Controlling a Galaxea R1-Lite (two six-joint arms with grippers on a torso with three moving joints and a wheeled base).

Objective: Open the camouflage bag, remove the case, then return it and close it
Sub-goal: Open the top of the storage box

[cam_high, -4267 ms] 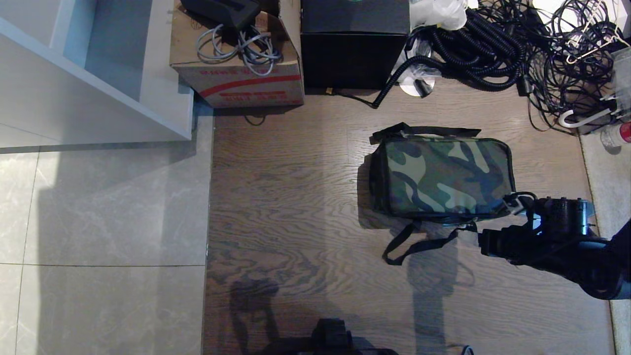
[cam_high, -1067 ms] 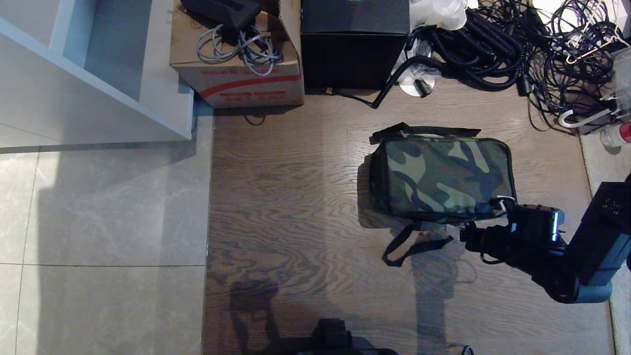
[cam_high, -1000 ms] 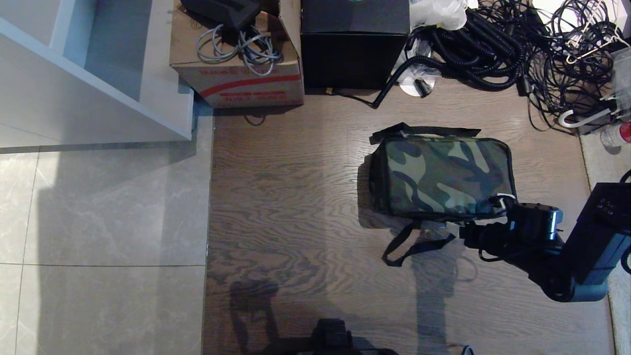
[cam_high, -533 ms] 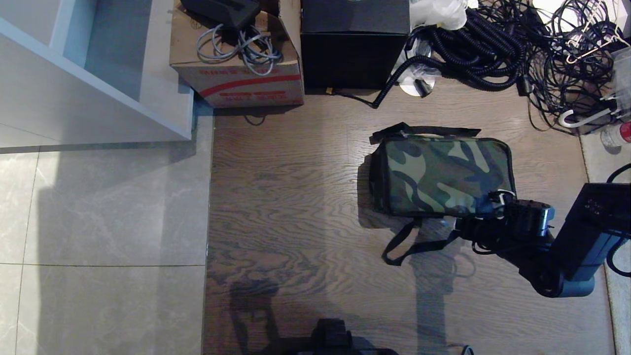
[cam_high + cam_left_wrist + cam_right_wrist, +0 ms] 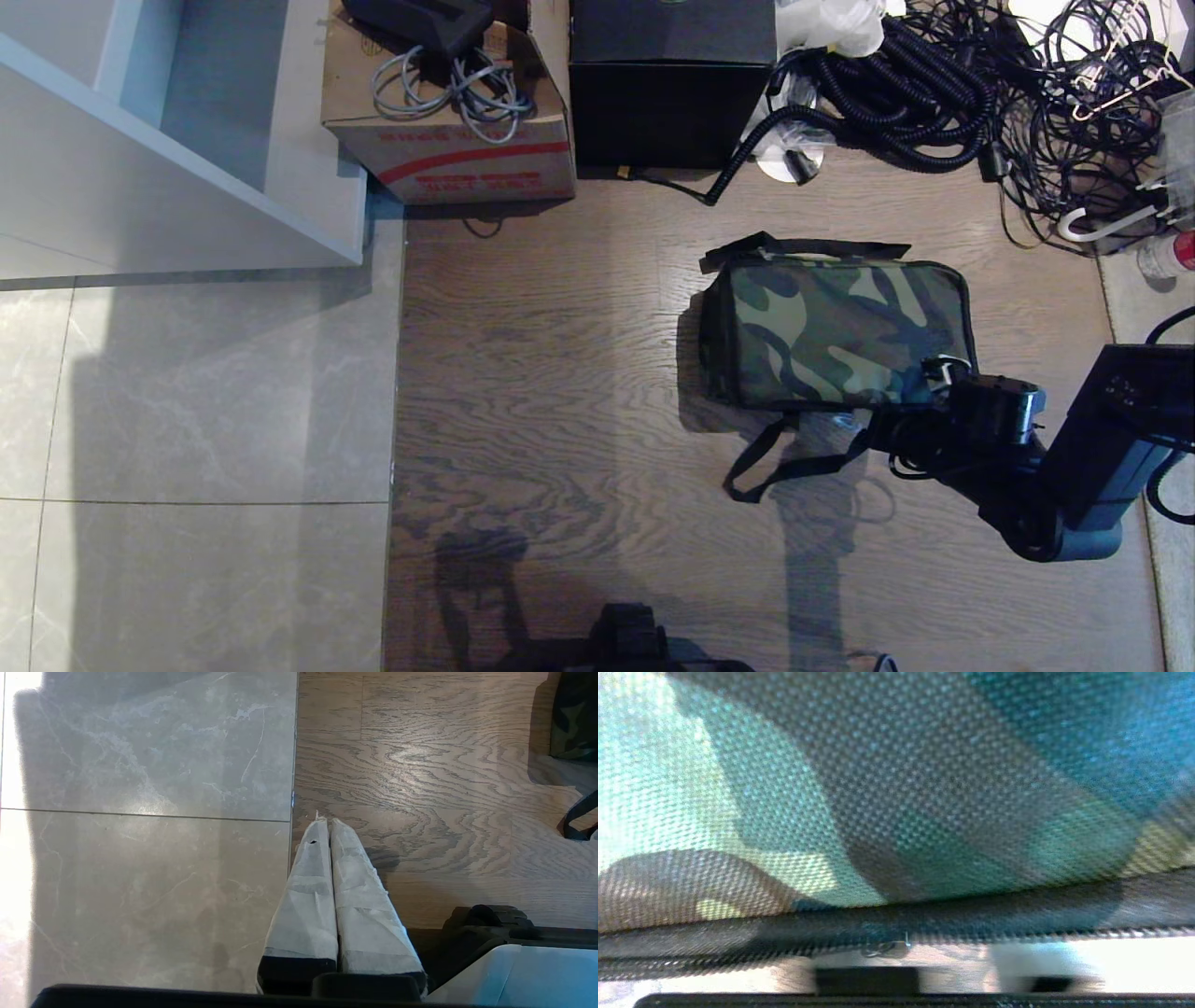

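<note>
Currently the camouflage bag (image 5: 836, 334) sits zipped shut on the wood floor (image 5: 560, 373), strap (image 5: 784, 457) trailing off its near side. Right gripper (image 5: 938, 373) is against the bag's near right corner by the zipper line — its fingers are at least partly open, can't tell whether they're closing. Left gripper (image 5: 327, 828) hangs over the floor well left of the bag, fingers pressed together, holding nothing.

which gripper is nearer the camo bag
Right. The right gripper is at the camouflage bag's near right corner; the left gripper hangs shut over the floor seam, well off to the bag's left.
</note>
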